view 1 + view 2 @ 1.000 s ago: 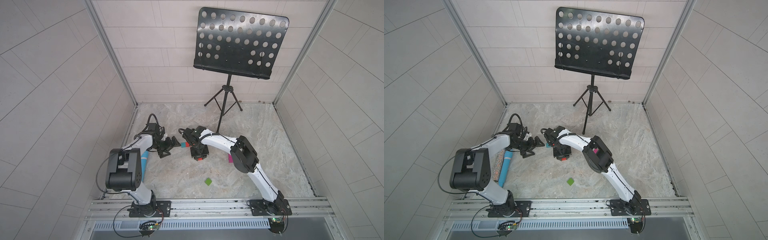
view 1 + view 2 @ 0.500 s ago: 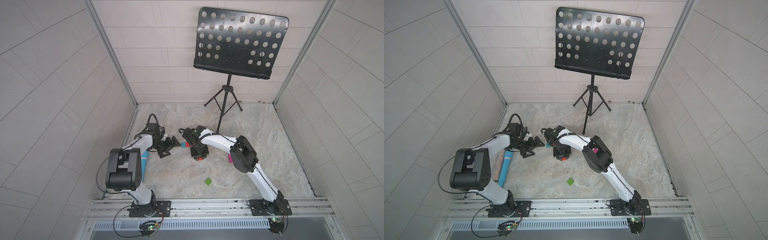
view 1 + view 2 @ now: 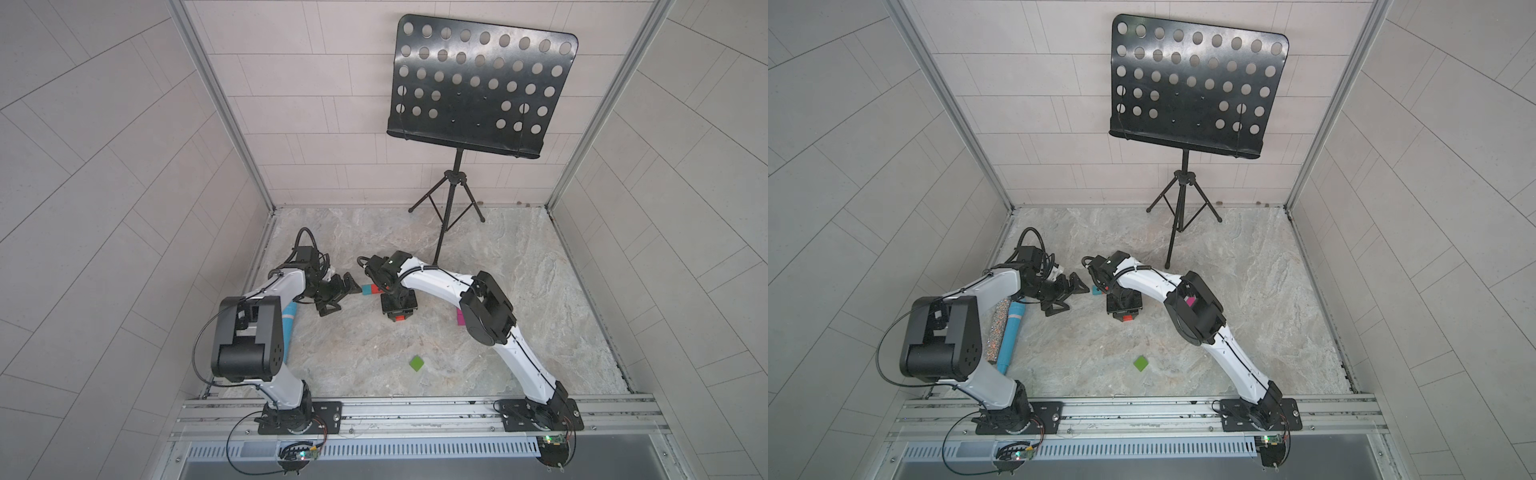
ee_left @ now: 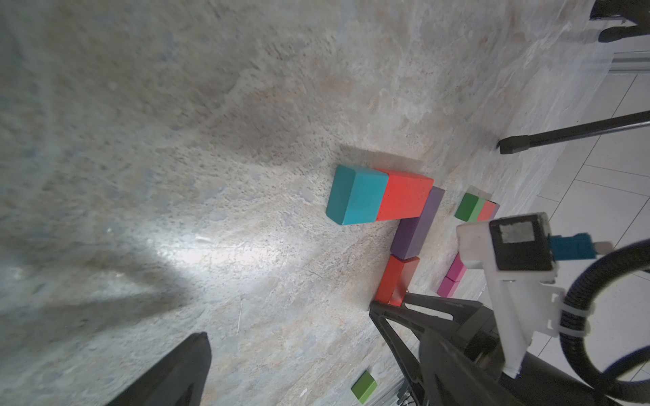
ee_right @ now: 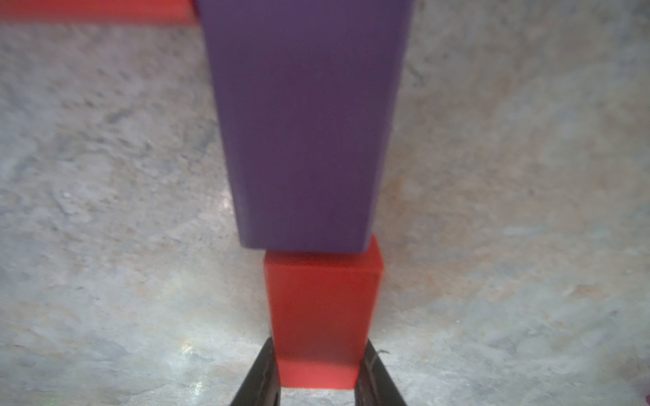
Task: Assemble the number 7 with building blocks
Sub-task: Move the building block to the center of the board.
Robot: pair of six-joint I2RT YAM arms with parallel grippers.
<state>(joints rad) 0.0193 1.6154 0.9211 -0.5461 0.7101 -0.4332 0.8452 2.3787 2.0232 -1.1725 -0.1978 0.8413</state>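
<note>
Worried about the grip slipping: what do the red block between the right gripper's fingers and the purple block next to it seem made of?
The red block: probably painted wood, possibly dense foam; flat matte colour, no shine, slightly softened edges. The purple block: same even matte finish, likely the same material.

Enclosure: back wall and two side walls in pale grey rectangular tiles, met at the rear corners by slanting aluminium posts. Floor: matte marbled grey-beige stone pattern, evenly lit, with one bright glare patch in the left wrist view. Furniture: one black perforated music stand on a tripod, upper centre-right in both top views; aluminium rail and slotted grille along the lower edge.
</note>
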